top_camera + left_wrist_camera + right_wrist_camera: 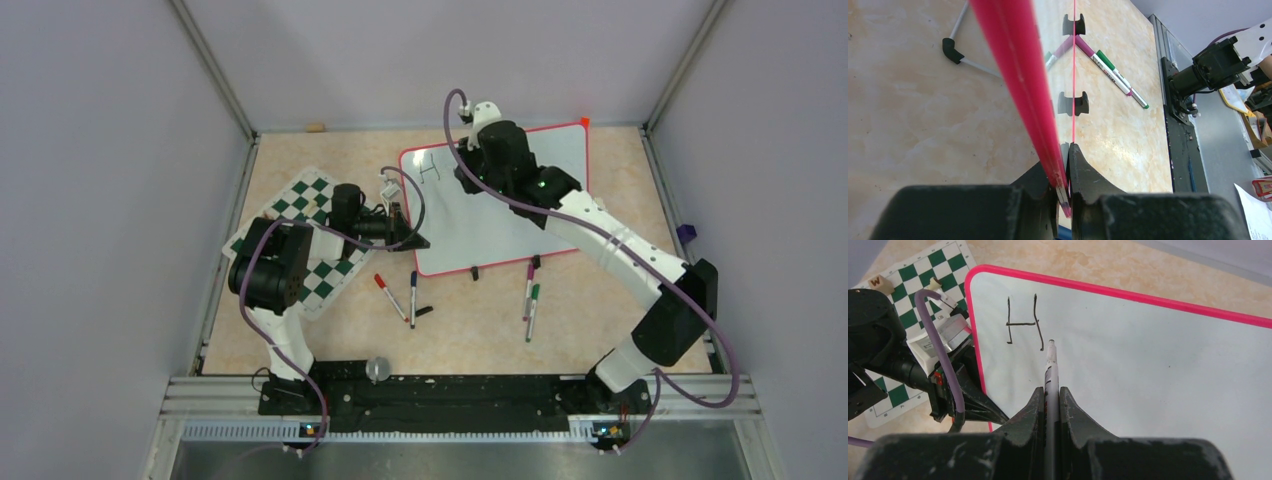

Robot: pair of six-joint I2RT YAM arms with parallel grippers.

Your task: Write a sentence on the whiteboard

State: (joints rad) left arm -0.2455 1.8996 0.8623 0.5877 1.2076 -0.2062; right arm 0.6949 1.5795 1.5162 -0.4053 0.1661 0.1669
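My right arm stretches long over the whiteboard (500,215), which is propped at a slant on the counter (600,330). The right tool (1050,392) is clamped on one marker (1051,362), tip beside the single "H" (1023,322) near the whiteboard's far left corner. My left arm is folded short, the left tool (1064,150) pinched on the whiteboard's left frame. One chess mat (300,200) lies left of the whiteboard, and four loose markers (534,312) lie before its near edge.

The left arm (268,268) bends low and reaches out to the right. The left gripper (1064,150) pinches the red edge of the whiteboard (1148,370). The right arm (610,240) stretches far forward and to the left. The right gripper (1050,392) is squeezed tight around a marker (1051,365)
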